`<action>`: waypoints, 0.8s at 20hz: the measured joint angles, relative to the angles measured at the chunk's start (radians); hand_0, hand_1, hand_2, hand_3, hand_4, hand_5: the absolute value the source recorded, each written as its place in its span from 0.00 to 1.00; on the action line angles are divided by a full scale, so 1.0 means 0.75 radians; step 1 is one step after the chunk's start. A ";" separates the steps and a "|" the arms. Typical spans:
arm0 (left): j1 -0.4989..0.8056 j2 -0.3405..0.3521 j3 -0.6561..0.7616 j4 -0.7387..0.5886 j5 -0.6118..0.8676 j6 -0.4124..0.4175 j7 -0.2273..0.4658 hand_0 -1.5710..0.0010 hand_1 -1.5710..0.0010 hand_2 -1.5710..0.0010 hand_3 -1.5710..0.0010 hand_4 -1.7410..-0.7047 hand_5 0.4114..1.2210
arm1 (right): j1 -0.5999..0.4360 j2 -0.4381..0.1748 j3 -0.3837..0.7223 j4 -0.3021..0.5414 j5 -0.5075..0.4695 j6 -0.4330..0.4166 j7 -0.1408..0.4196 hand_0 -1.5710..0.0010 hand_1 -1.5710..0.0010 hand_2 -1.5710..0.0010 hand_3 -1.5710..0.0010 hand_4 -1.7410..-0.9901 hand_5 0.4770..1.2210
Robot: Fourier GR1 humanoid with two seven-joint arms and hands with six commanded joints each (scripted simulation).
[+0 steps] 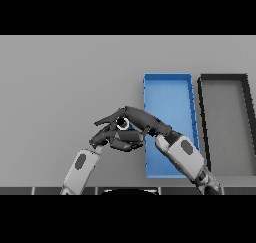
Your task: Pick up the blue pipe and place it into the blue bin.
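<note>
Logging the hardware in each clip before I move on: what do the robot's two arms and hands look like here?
Both arms have smooth white and light grey shells with rounded segments; each forearm carries a dark grey oval inset. Darker joints link the segments near the wrists. The left hand and right hand are dark grey to black, with slim fingers and a thumb. No cables, labels or sleeves show.

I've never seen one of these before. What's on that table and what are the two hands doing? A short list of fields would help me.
table: grey
blue bin: right of centre, nothing visible inside
black bin: beside it, further right
blue pipe: mostly hidden between the hands, just left of the blue bin's edge
right hand: reaching left over the bin's edge, fingers over the pipe
left hand: close beside the right hand, fingers curled
pipe in bin: not yet
</note>
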 measured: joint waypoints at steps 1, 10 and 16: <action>0.004 0.001 -0.003 -0.001 0.004 -0.007 0.002 0.99 0.99 0.99 0.99 0.80 0.06 | -0.027 -0.010 -0.032 -0.014 -0.070 -0.016 0.030 0.00 0.00 0.00 0.00 0.00 1.00; 0.004 0.008 0.004 -0.020 0.022 -0.024 0.058 1.00 1.00 1.00 1.00 0.81 0.02 | -0.546 -0.171 -0.368 0.194 -0.297 -0.194 0.058 0.00 0.00 0.00 0.00 0.00 1.00; -0.001 0.014 0.006 -0.032 0.023 -0.025 0.047 1.00 1.00 1.00 1.00 0.83 0.00 | -0.587 -0.357 -0.510 0.439 -0.214 -0.221 0.044 0.00 0.00 0.00 0.00 0.00 1.00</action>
